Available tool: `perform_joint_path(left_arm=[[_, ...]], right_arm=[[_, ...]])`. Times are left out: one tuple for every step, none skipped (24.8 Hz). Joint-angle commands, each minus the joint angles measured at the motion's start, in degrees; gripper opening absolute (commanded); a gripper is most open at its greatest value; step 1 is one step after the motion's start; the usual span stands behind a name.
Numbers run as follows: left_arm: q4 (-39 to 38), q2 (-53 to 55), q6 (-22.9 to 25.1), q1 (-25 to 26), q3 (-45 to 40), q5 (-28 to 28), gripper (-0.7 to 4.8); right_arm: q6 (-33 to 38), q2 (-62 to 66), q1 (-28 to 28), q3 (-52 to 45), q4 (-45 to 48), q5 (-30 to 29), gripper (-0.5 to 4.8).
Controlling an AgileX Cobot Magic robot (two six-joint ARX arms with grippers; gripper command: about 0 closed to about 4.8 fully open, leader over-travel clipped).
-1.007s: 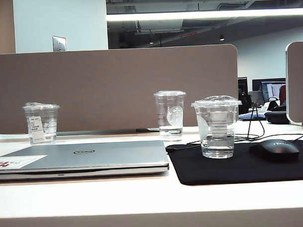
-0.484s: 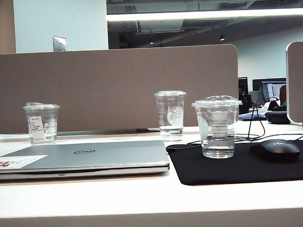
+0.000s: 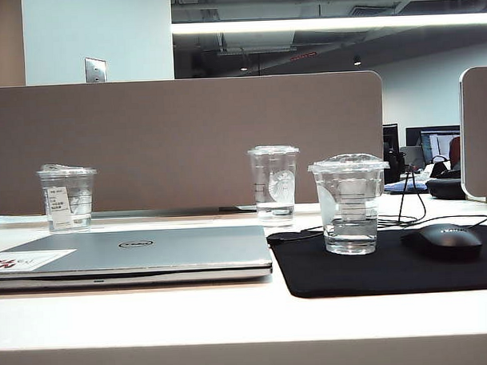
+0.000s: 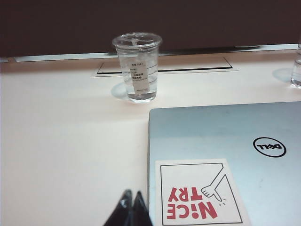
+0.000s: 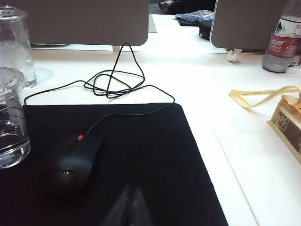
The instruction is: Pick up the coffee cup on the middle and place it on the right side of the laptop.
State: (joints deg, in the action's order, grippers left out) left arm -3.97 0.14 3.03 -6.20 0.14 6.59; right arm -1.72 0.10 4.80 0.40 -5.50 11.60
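Note:
The coffee cup (image 3: 350,203), short and wide with a domed clear lid, stands upright on the black mouse pad (image 3: 390,269), just right of the closed silver Dell laptop (image 3: 142,254). In the right wrist view the coffee cup (image 5: 11,122) shows at the frame's edge, beside the mouse. My right gripper (image 5: 131,192) is held level above table height, short of the mouse pad (image 5: 141,150), fingers together, holding nothing. My left gripper (image 4: 132,197) is shut and empty beside the laptop (image 4: 225,136) corner with the red-and-white sticker (image 4: 200,197). Neither gripper shows in the exterior view.
A taller clear cup with a round logo (image 3: 273,181) stands behind the laptop. A clear cup with a barcode label (image 3: 66,197) stands at the back left. A black mouse (image 3: 442,241) with a coiled cable (image 5: 115,82) lies on the pad. A bag (image 5: 287,122) and a bottle (image 5: 281,44) sit far right.

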Motion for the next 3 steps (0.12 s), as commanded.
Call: perform_joint_path(left_arm=[[0.35,0.02,-0.07,0.09,0.22,-0.22,-0.05],[0.37,0.02,-0.07,0.09,0.22,-0.22,-0.05],[0.37,0.02,-0.07,0.09,0.22,-0.22,-0.05]], right_arm=[[0.24,-0.07,0.00,-0.33,0.87,0.11,-0.05],[0.22,-0.07,0.02,-0.33,0.90,0.11,-0.05],[0.24,-0.07,0.00,-0.33,0.90,0.11,-0.05]])
